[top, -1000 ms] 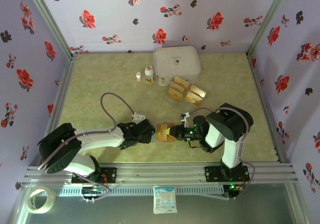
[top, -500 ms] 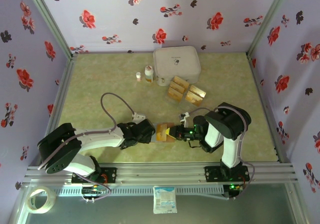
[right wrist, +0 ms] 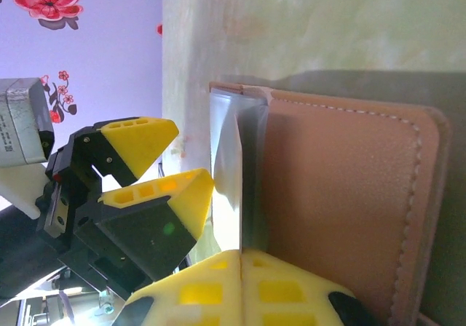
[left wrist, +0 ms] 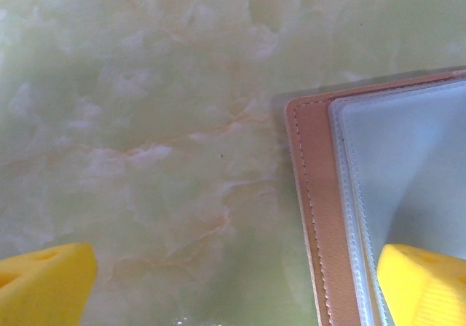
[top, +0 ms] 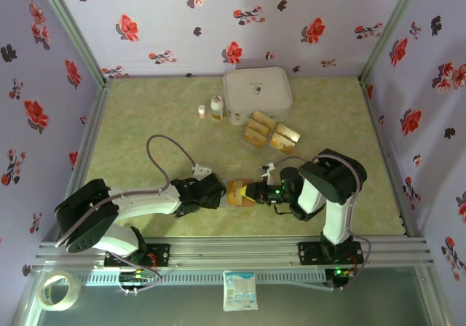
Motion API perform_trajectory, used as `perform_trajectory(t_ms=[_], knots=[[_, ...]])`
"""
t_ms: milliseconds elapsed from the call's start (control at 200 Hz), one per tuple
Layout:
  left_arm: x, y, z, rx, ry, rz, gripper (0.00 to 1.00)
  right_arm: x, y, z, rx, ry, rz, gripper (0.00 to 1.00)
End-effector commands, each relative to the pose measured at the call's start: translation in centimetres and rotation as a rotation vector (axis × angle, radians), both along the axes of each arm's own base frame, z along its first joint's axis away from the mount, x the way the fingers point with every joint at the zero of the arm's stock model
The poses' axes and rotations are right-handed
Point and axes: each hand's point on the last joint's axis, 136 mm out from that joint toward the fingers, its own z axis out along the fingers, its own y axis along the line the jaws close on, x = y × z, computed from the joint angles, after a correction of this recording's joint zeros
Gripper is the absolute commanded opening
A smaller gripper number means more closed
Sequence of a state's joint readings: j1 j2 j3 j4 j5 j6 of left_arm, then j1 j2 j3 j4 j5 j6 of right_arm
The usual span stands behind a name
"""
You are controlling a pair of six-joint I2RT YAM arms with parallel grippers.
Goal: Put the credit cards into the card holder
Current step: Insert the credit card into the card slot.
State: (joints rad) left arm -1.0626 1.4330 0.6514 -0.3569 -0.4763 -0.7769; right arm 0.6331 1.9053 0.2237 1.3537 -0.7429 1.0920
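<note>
The reddish-brown card holder [top: 238, 193] lies open on the table between both grippers. In the left wrist view its stitched edge [left wrist: 313, 217] and clear pockets show, and my left gripper [left wrist: 233, 289] is open, one fingertip [left wrist: 426, 282] over a pocket and the other [left wrist: 44, 286] over bare table. My right gripper [right wrist: 240, 268] is shut on a golden credit card, holding it up on edge. The left gripper's fingers [right wrist: 171, 195] stand just beyond that card. Several golden credit cards [top: 269, 132] stand in a clear rack farther back.
A large white zip case [top: 257, 93] sits at the back behind the rack, with two small bottles [top: 216, 108] to its left. Flowered walls close in the table on three sides. A tape roll [top: 57, 291] and a packet [top: 239, 291] lie beyond the near rail.
The right arm has stayed in place. The left arm and the card holder look the same.
</note>
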Motion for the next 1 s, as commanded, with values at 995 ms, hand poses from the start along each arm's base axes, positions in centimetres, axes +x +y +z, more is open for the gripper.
perform_trajectory(t_ms=[995], knots=[[-0.3,1.0,-0.1,0.024,-0.015,0.015,1.0,-0.8,-1.3,-2.7,-0.109,0.047,-0.04,0.0]])
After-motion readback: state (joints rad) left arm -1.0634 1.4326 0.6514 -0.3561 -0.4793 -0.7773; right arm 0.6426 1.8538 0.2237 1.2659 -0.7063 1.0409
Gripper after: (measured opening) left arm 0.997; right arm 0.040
